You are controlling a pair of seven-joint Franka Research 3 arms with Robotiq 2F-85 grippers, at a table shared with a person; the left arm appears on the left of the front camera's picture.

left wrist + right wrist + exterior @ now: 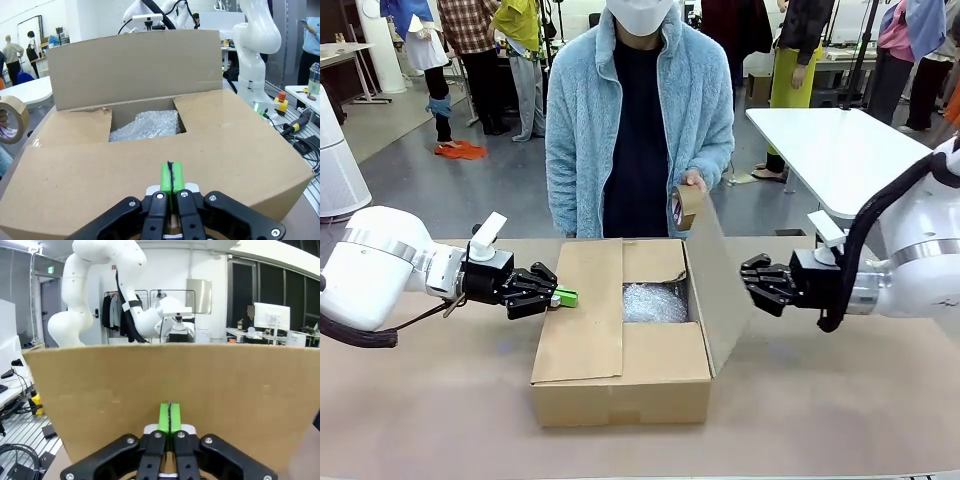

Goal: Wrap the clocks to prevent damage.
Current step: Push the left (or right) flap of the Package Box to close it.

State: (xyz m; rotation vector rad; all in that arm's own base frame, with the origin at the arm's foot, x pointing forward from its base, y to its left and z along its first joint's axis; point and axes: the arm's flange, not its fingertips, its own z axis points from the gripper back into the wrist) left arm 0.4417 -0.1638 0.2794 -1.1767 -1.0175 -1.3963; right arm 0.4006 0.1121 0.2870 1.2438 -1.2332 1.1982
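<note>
A cardboard box [620, 385] sits mid-table with bubble wrap [655, 301] showing in its opening; the clocks are hidden. My left gripper [565, 297] is shut, its green pads at the edge of the left flap [582, 310], which lies folded over the box. In the left wrist view the shut left gripper [171, 180] rests on that flap [210, 145], with the bubble wrap [147, 125] beyond. My right gripper [748, 283] is shut against the outside of the raised right flap [715, 280]. That flap [200, 385] stands right in front of the right gripper [169, 419].
A person in a blue fleece stands at the far side, holding a roll of brown tape [685, 207] just above the raised flap; the tape roll [12, 119] shows again at the left. A white table [840, 150] stands at the back right. Bare tabletop [430, 390] lies either side of the box.
</note>
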